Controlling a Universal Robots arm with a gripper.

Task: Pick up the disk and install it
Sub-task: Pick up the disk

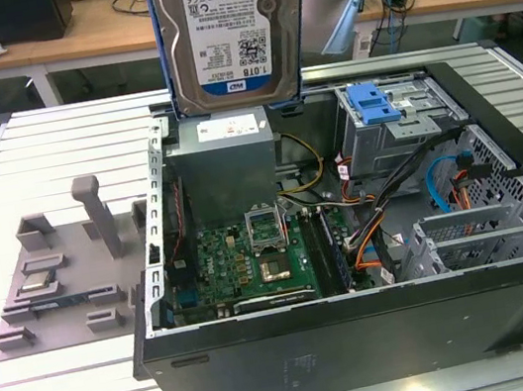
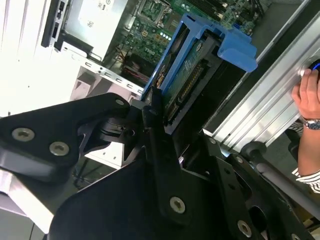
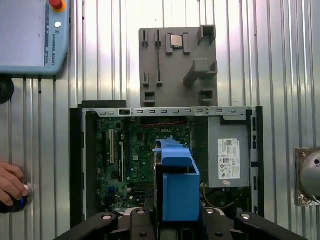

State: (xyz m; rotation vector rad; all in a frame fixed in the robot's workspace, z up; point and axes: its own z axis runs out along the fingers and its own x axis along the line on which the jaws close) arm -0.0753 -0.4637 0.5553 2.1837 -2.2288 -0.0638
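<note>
Over case (image 1: 366, 339), tool (image 2: 159, 107) tight on disk (image 1: 226, 31)

a robotics lab or electronics workshop: an open desktop computer case (image 1: 350, 241) lies on a ribbed aluminium surface (image 1: 51, 140). in the exterior view a grey parts fixture (image 1: 65, 279) sits at its nine o'clock, and cluttered wooden benches (image 1: 112, 25) strung with cables stand at twelve o'clock. a robot teach pendant (image 3: 30, 35) rests on the surface, and black fingers (image 2: 152, 120) grip the disk (image 2: 192, 65).
</note>
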